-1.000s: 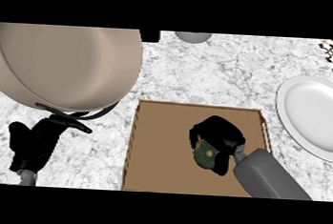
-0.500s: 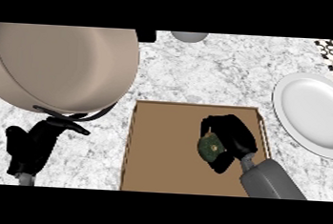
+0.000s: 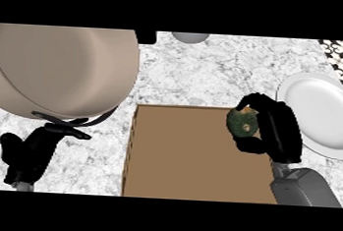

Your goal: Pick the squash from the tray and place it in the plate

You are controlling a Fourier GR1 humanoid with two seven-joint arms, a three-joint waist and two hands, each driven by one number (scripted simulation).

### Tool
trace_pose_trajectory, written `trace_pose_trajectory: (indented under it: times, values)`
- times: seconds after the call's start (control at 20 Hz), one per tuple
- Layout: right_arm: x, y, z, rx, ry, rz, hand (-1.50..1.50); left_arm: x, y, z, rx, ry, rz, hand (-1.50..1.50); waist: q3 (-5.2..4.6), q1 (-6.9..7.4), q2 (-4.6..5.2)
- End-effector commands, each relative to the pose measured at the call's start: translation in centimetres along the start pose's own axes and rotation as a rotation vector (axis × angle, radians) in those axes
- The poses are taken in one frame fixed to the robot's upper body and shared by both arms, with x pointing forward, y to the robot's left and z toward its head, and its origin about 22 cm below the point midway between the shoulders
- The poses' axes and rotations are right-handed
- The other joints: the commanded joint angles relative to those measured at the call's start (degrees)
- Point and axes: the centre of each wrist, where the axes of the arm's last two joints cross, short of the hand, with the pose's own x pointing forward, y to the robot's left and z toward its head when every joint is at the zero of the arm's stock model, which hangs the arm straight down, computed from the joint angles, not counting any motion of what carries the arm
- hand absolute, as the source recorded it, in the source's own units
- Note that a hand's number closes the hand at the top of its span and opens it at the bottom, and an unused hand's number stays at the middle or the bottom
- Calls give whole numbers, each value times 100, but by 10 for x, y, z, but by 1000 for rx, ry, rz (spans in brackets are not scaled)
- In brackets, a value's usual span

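Head view: my right hand (image 3: 279, 130) has its fingers curled round the dark green squash (image 3: 242, 122) over the brown flat tray's (image 3: 187, 157) right edge; the round white plate (image 3: 327, 118) lies just rightward.

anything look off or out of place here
Nothing is spilled or broken. One oddity: the big beige pan looms over the counter's left, its rim close to the brown tray's corner. The right robot hand curls round the dark green squash beside the white round plate.
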Motion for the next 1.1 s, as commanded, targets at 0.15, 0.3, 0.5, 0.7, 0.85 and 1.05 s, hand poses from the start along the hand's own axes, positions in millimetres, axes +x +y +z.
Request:
trace_pose_trajectory:
  times: [0.15, 0.3, 0.5, 0.7, 0.85, 1.05]
  values:
    - [-25, -52, -8, -217, 202, -85, 150, 16, 9, -29, 88, -35, 28, 0, -32, 91, 90]
    - [-56, -73, 7, -233, 251, -77, 150, 11, 2, -32, 69, -26, 19, 0, -31, 92, 88]
    - [-109, -59, -4, -270, 343, -109, 150, 15, 3, -40, 79, -36, 26, 0, -24, 179, 129]
    - [-149, -84, -2, -283, 389, -96, 150, 16, -2, -44, 61, -33, 30, 0, -24, 169, 126]
    - [-160, -90, -18, -277, 406, -78, 150, 15, 2, -49, 66, -51, 40, 0, -29, 200, 122]
    - [-208, -88, 8, -183, 447, 20, 150, 8, -10, -42, 53, -33, 24, 0, -24, 219, 141]
